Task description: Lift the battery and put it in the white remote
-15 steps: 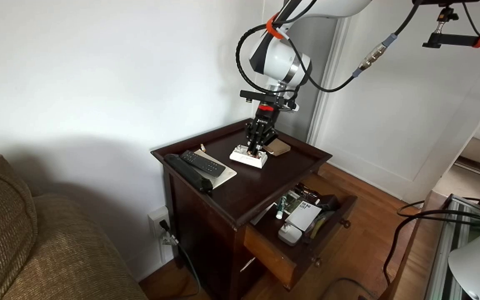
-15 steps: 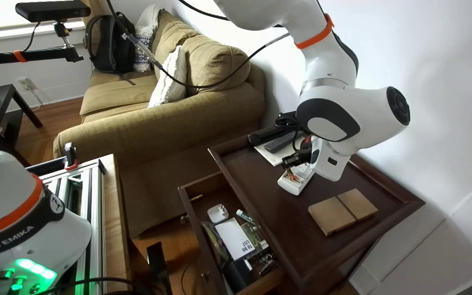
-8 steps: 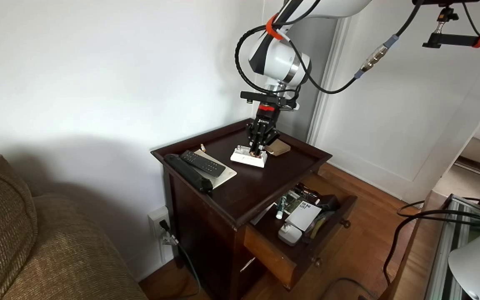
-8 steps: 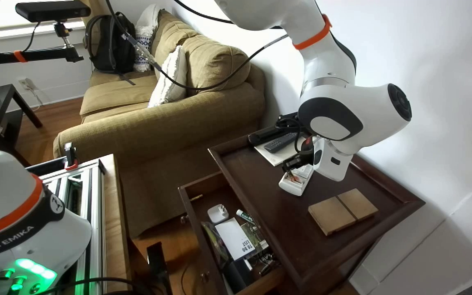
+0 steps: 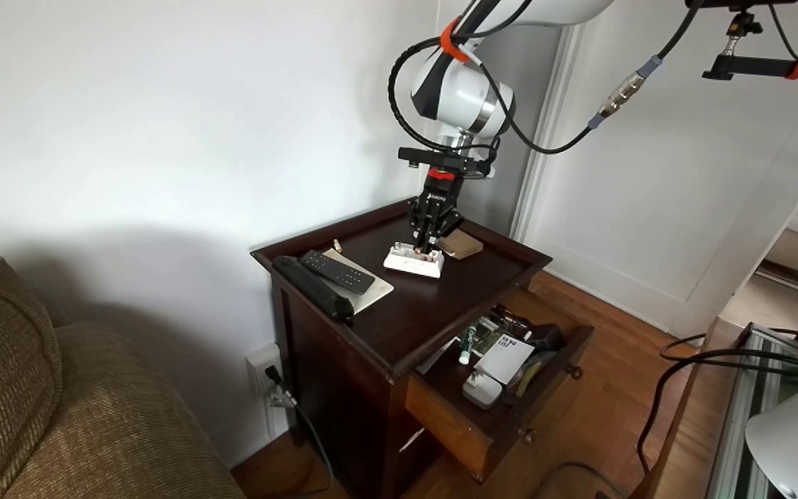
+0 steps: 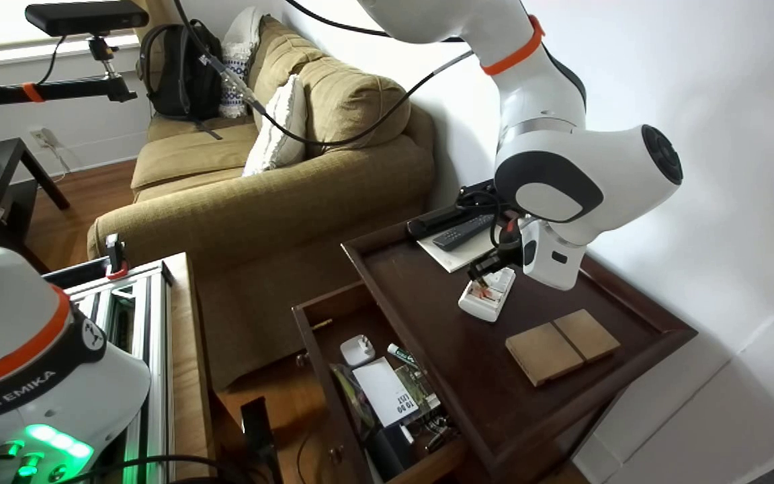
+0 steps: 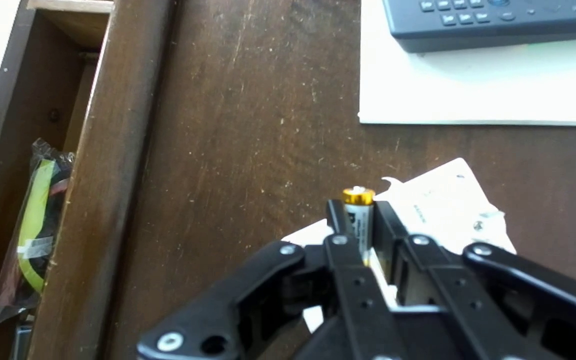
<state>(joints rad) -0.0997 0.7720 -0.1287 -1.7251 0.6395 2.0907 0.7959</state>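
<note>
The white remote (image 5: pixel 409 264) lies on the dark wooden table top with its open compartment facing up. It also shows in an exterior view (image 6: pixel 480 310) and in the wrist view (image 7: pixel 448 207), partly hidden by the gripper. My gripper (image 7: pixel 361 209) is shut on a battery (image 7: pixel 359 220), white with a gold end that sticks out past the fingertips. The gripper points down just over the remote's compartment in both exterior views (image 5: pixel 424 247) (image 6: pixel 477 275). Reddish-orange bits show inside the compartment. I cannot tell whether the battery touches the remote.
A black remote (image 5: pixel 338 272) lies on a white pad (image 5: pixel 375 294), beside a long black case (image 5: pixel 312 287). A small white-and-orange item (image 5: pixel 337 245) lies near the wall. A tan notebook (image 6: pixel 562 346) is close by. An open drawer (image 6: pixel 320 376) holds several items. The table has a raised rim.
The gripper has risen slightly out of the white remote's compartment, with the battery still between its fingers. The remote has shifted very slightly on the table.
</note>
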